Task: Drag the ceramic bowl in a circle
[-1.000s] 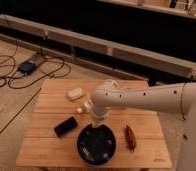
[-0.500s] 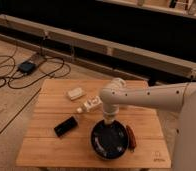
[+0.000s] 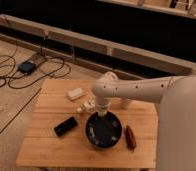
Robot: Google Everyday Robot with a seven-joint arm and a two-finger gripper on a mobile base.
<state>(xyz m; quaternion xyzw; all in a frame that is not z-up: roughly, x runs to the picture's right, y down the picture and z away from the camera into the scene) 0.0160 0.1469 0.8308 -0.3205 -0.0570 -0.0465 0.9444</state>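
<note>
The ceramic bowl is large, round and glossy black with a dark bluish inside. It sits on the wooden table, right of centre and near the front. My gripper points down at the bowl's far rim, at the end of the white arm that reaches in from the right. The wrist hides the contact with the rim.
A flat black box lies left of the bowl. A red-brown object lies close to its right side. A white block and a small white piece lie behind it. A white cup stands behind the arm. Cables lie on the floor at left.
The bowl and the gripper moved together, first right, then a little back toward the table's far side and left. The black box and the other objects stayed put.
</note>
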